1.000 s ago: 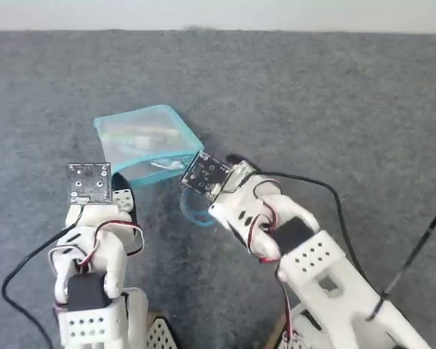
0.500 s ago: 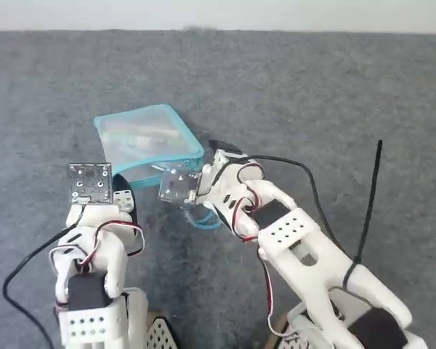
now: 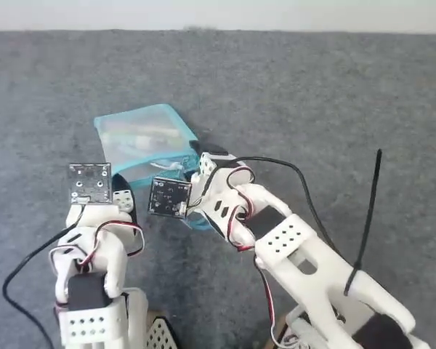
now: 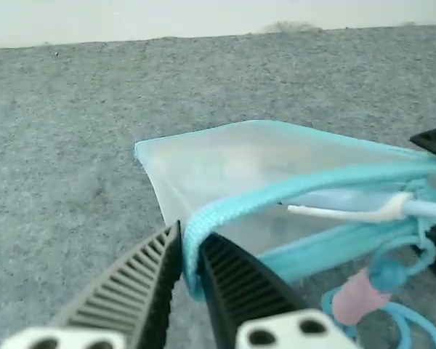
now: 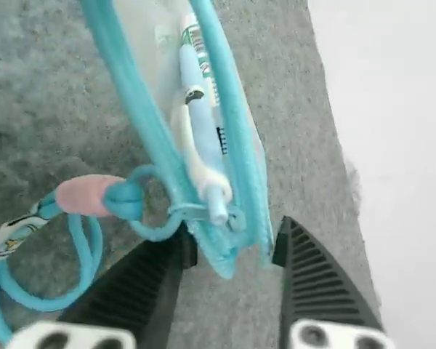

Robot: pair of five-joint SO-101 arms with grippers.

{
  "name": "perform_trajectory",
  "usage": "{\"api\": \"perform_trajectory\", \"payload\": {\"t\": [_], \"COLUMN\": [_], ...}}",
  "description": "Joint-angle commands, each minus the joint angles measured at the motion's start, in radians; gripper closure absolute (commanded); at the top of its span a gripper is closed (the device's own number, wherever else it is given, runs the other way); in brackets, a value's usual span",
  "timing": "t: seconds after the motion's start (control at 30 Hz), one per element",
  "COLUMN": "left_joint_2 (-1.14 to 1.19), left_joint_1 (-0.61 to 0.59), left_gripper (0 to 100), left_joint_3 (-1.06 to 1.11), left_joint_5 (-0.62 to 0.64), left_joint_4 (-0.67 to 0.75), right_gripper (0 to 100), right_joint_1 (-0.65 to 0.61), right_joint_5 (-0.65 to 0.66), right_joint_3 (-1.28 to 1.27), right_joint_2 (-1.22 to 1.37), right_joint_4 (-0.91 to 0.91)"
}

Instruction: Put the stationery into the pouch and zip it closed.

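I see the pouch (image 3: 142, 142) lying on the grey counter (image 3: 312, 87), just ahead of both arms, with its zipper edges parted. My left gripper (image 4: 190, 246) has its fingers clamped on the teal zipper edge at one corner of the pouch. My right gripper (image 5: 234, 234) sits at the opposite end, fingers apart, one on either side of that end. A pen (image 5: 196, 87) lies inside the pouch. A teal cord (image 5: 73, 240) with a pink bead (image 5: 86, 195) trails from the zipper onto the counter.

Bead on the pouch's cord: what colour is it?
Pink bead; shows best in right wrist view.
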State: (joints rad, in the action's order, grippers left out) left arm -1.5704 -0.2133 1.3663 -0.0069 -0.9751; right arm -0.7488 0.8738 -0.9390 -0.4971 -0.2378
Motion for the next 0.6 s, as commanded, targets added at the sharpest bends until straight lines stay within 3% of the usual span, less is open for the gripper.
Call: {"api": "perform_trajectory", "payload": {"t": [0.0,0.2,0.33,0.57], "left_joint_2": [-0.015,-0.015,-0.015,-0.015], "left_joint_1": [-0.002,0.0,0.0,-0.006], "left_gripper": [99,99,98,80], "left_joint_3": [-0.016,-0.015,-0.018,-0.041], "left_joint_5": [-0.003,-0.003,-0.003,0.037], "left_joint_4": [0.04,0.04,0.044,0.041], "right_gripper": [96.5,99.0,99.1,99.1], "right_joint_1": [-0.01,-0.002,0.053,0.136], "right_joint_5": [-0.029,-0.086,-0.101,-0.146], "right_joint_3": [0.037,0.012,0.057,0.4], "right_joint_2": [-0.061,-0.062,-0.079,-0.163], "right_joint_4": [0.021,0.013,-0.119,-0.526]}}
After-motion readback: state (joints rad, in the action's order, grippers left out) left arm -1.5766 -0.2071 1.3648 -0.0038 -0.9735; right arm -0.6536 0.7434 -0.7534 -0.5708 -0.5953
